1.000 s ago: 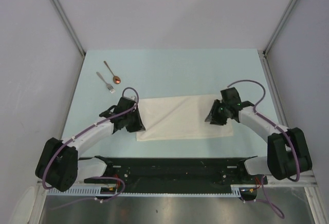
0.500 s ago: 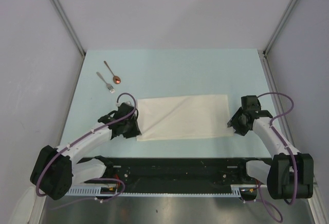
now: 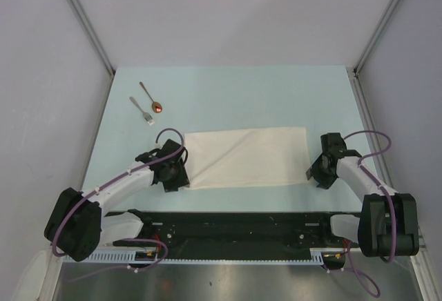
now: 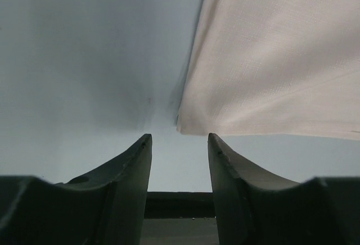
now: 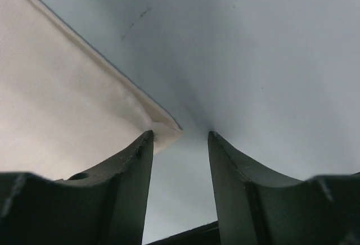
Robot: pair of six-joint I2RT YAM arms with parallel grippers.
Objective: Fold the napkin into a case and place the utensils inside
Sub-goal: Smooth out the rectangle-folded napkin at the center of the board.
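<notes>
The napkin [image 3: 247,157] lies flat on the pale blue table as a cream-white folded rectangle, wider than deep. My left gripper [image 3: 181,179] sits low at its near left corner, open and empty; in the left wrist view the napkin [image 4: 281,59] has its corner just ahead of the left gripper [image 4: 179,137]. At the near right corner my right gripper [image 3: 311,176] is open too. In the right wrist view the napkin [image 5: 67,104] reaches its corner up to the left fingertip of the right gripper [image 5: 180,134], ungripped. The utensils, a fork [image 3: 141,110] and a copper-bowled spoon [image 3: 152,98], lie far left.
The table [image 3: 235,94] is walled by grey panels at the left, right and back. A black rail [image 3: 242,224] with the arm bases runs along the near edge.
My right gripper has moved off the napkin's right part, out to its near right corner. My left gripper has opened and slid slightly nearer along the left edge. The napkin stays flat.
</notes>
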